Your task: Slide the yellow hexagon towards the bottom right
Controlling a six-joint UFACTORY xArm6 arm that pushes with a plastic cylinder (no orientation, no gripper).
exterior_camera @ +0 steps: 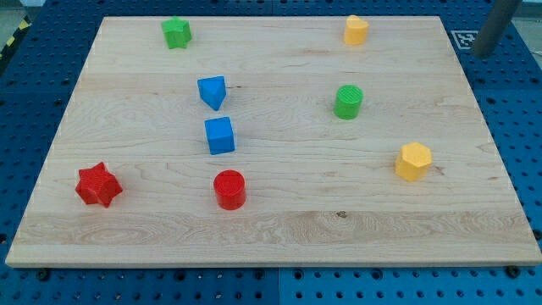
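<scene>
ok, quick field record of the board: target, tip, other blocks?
target: yellow hexagon, view's right, standing clear of other blocks
tip: not visible; only a rod at the view's top right corner, off the board
yellow: second block, top
green: cylinder; star-like block
blue: cube; wedge
red: cylinder; star

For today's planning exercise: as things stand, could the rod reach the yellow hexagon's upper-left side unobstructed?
Probably yes. The yellow hexagon stands alone near the view's right edge; the nearest block, the green cylinder, sits well apart up-left. My tip is not clearly visible.
</scene>
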